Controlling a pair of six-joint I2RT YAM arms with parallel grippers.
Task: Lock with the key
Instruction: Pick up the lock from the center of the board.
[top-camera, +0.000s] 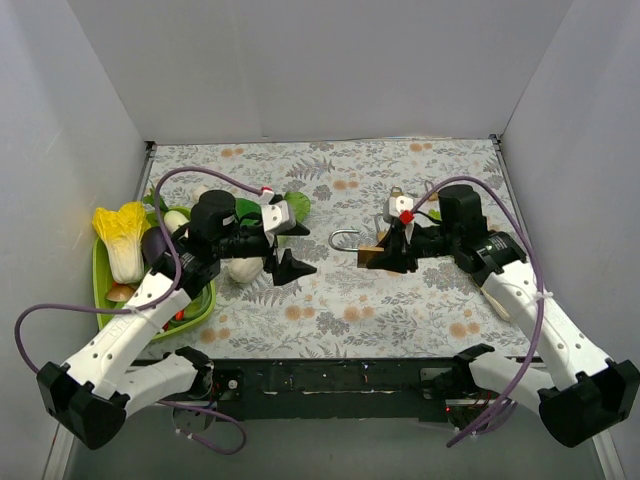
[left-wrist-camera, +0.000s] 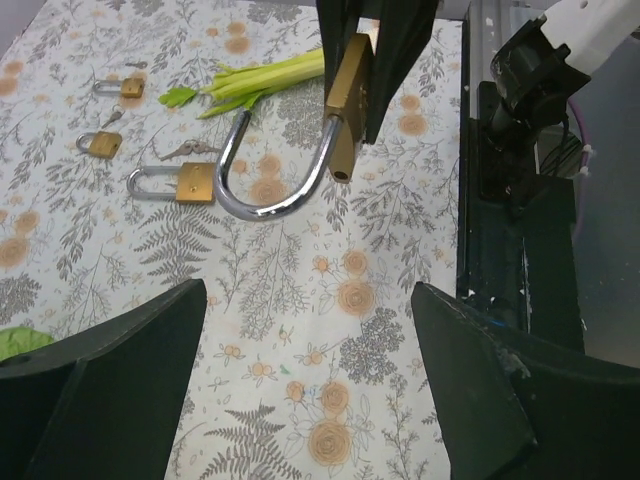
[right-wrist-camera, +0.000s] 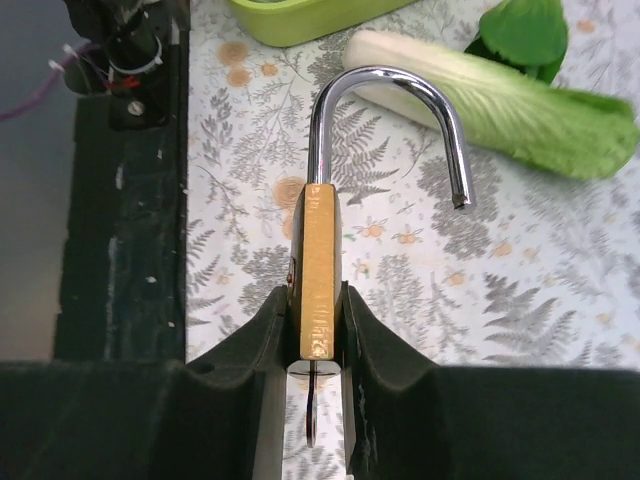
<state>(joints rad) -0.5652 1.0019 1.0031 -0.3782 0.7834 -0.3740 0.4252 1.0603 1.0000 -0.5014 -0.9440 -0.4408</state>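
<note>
Nearest the bases, the left gripper (top-camera: 290, 263) hangs with its fingers wide apart, empty, facing the lock. The right gripper (right-wrist-camera: 316, 305) has its fingers clamped on the flat sides of the brass padlock (right-wrist-camera: 316, 250), which sits mid-table (top-camera: 300, 320) between the two arms.

Progress: judged early. The shackle (right-wrist-camera: 385, 80) is swung open, its free leg out of the body. A key (right-wrist-camera: 311, 415) appears to sit in the base of the lock, between the right fingers. Closing the shackle and turning the key are not yet done.

Orientation: the padlock's long axis runs across the table, the shackle pointing toward the left arm and the key end toward the right wrist. The narrow edge faces the right wrist camera.

Beyond, small padlocks (left-wrist-camera: 185, 183) and celery (left-wrist-camera: 262, 78) lie on the table.
</note>
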